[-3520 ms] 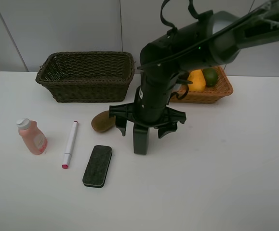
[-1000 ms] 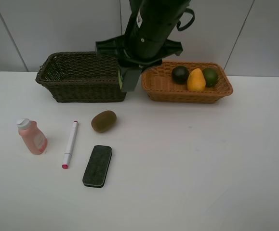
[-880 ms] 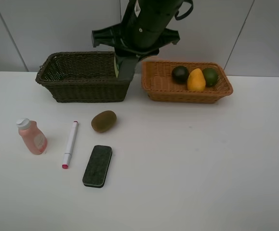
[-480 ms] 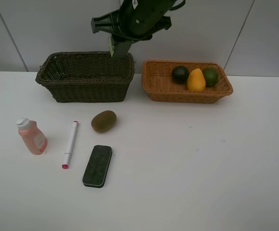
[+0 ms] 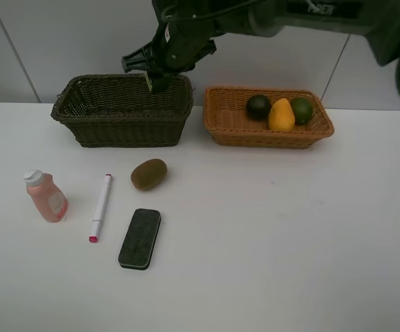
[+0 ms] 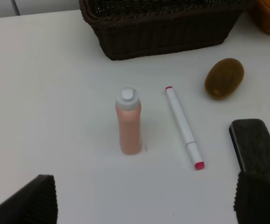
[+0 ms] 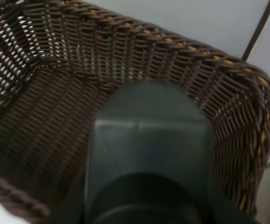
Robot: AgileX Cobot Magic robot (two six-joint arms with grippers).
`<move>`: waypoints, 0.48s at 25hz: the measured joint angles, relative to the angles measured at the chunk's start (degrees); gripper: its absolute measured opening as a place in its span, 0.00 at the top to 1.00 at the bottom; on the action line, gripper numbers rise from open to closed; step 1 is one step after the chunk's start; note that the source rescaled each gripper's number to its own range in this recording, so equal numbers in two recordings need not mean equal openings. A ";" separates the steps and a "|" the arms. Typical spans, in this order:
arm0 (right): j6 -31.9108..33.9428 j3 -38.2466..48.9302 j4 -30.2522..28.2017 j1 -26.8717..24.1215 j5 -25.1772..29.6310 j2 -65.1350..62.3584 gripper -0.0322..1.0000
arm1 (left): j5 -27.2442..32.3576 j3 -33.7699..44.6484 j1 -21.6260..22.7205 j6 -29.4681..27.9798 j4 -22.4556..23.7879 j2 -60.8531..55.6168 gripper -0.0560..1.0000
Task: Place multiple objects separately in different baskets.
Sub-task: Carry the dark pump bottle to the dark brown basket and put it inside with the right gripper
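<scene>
Dark grey bottle (image 7: 146,140): you have it hanging over the right end of the dark basket (image 5: 120,128), above the rim and not yet down inside.
Right gripper (image 5: 164,66): clamped tight on the bottle, aimed downward so the bottle can go straight in.
Dark basket: deep; the part the wrist camera shows holds nothing.
Orange basket (image 5: 269,135): just beside it, carrying the mangosteen (image 5: 258,106), mango (image 5: 281,115) and lime (image 5: 301,110). I'd judge fruit goes here and the rest in the dark one.
Left on the table (image 5: 289,242): kiwi (image 5: 148,173), upright pink bottle (image 5: 45,197), marker (image 5: 101,207), eraser (image 5: 139,238), all in front of the dark basket.
Left gripper (image 6: 144,203): jaws spread wide and holding nothing, short of the pink bottle and marker, facing them.
Your next move: probably lower before letting go, since a drop into so deep a basket could bounce.
</scene>
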 joint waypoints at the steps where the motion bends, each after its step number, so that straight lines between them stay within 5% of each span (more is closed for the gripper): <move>1: -0.17 -0.59 0.00 -0.26 -0.31 0.92 0.96 | 0.00 0.00 0.00 0.00 0.00 0.00 0.00; 12: -0.58 -1.14 -0.55 -2.74 -4.53 5.47 0.96 | 0.00 0.00 0.00 0.00 0.00 0.00 0.00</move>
